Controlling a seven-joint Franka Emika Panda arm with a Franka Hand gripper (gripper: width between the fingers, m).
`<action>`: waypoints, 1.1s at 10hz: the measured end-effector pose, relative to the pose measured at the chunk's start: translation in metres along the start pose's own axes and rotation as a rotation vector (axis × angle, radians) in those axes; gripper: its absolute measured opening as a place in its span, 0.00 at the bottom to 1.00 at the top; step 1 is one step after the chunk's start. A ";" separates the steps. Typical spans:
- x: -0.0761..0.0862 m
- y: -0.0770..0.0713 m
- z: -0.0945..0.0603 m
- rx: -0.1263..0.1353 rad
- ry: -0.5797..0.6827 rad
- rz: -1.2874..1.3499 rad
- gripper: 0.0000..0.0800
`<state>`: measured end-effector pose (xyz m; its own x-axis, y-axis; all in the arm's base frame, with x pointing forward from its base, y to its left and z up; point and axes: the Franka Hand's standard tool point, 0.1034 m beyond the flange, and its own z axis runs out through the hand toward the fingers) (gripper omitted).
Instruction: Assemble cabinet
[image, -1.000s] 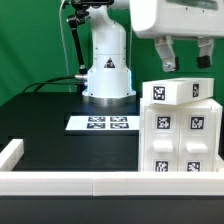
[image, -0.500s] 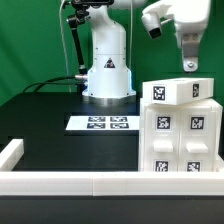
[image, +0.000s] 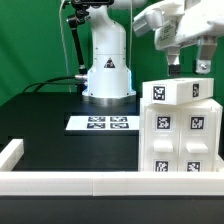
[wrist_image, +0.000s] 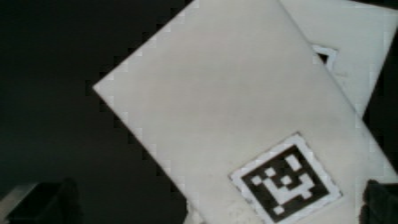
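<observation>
One cabinet (image: 181, 128) directly beneath end effector (image: 188, 68)

Black bench (image: 50, 125), three things resting on it.
I see the marker board (image: 102, 123) mid-bench, the cabinet (image: 180, 130) on the exterior view's right, a white border rail (image: 60, 181) along the near edge.

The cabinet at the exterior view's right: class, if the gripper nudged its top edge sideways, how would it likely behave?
The cabinet looks like rigid plastic, so it probably won't flex. Its flat base suggests sliding rather than rolling. Standing tall, it might tip under a high push from the gripper.
</observation>
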<state>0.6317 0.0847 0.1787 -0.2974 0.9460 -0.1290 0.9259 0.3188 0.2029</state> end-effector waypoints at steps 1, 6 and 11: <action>-0.001 0.000 0.001 0.001 -0.010 -0.077 1.00; -0.004 -0.011 0.009 0.030 -0.057 -0.392 1.00; -0.004 -0.023 0.016 0.052 -0.050 -0.367 1.00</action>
<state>0.6159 0.0725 0.1588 -0.6016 0.7646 -0.2313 0.7705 0.6318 0.0847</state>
